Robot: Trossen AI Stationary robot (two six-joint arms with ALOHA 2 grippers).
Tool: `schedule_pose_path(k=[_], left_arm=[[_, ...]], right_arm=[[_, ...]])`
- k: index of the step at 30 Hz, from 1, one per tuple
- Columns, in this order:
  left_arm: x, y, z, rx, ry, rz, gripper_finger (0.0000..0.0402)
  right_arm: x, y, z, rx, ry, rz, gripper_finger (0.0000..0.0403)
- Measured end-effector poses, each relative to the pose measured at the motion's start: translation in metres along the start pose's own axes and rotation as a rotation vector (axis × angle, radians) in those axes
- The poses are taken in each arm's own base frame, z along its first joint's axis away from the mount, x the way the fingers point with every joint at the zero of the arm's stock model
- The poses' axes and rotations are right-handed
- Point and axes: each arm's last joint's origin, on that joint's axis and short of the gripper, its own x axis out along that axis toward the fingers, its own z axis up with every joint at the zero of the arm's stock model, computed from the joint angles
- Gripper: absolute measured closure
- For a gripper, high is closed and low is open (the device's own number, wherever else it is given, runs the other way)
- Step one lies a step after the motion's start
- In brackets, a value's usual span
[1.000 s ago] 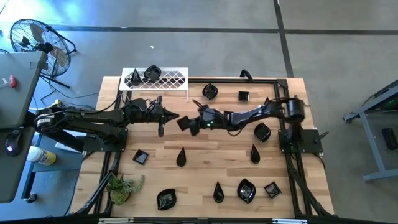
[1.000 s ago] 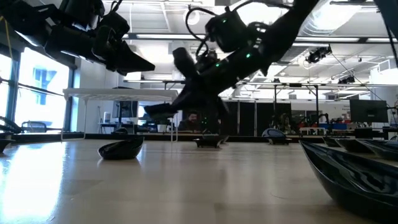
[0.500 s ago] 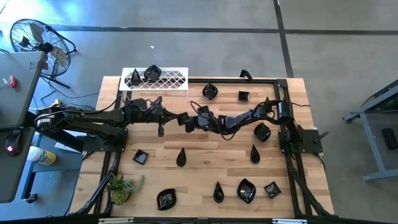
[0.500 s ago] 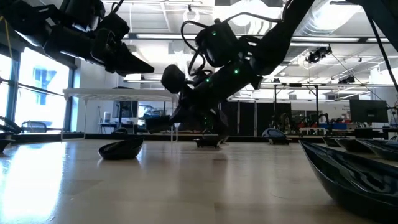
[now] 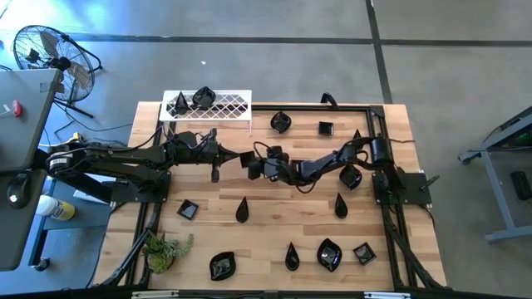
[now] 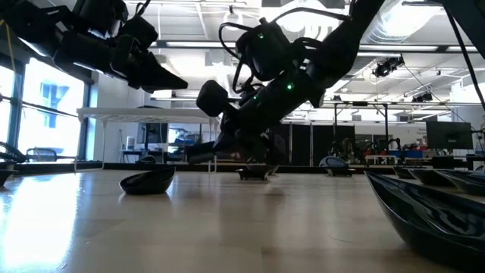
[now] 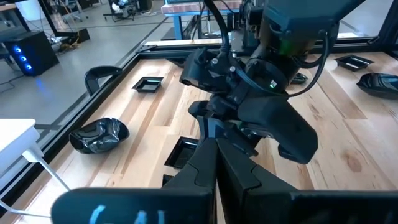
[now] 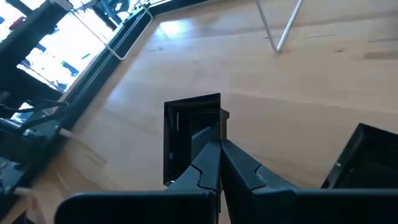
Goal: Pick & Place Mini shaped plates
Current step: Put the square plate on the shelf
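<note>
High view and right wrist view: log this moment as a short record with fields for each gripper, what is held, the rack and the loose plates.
right gripper: shut on a square black plate, raised over the table's middle, facing the left arm
left gripper: shut, empty, higher than the right gripper and close to it
white wire rack: at the far left edge of the table, two black plates on it
loose plates: black dishes scattered across the far and near table
plant: near left corner
</note>
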Motion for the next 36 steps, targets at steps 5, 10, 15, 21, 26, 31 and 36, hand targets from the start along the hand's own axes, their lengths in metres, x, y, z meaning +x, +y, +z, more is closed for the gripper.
schedule_pose_path(k=[5,10,15,21,26,31,36], left_arm=[[0.0,0.0,0.0,0.0,0.0,0.003,0.0401],[0.0,0.0,0.0,-0.002,0.001,0.003,0.0401],[0.0,0.0,0.0,-0.003,0.0,-0.002,0.0401],[0.0,0.0,-0.001,-0.003,0.008,-0.003,0.0401],[0.0,-0.001,-0.003,-0.003,0.031,-0.007,0.0401],[0.0,-0.001,-0.004,-0.008,0.04,-0.009,0.0401],[0.0,-0.001,-0.005,-0.009,0.053,-0.008,0.0401]], right_arm=[[0.009,-0.006,-0.011,0.02,0.012,0.024,0.0402],[0.016,-0.011,-0.018,0.045,0.019,0.042,0.0394],[0.016,-0.01,-0.017,0.025,0.012,0.054,0.0375],[0.016,-0.01,-0.017,-0.015,0.022,0.069,0.0328],[0.002,0.005,-0.006,-0.16,0.019,0.124,0.0297],[-0.023,0.017,0.007,-0.379,0.078,0.2,0.0314],[-0.05,0.002,0.016,-0.546,0.082,0.25,0.0387]])
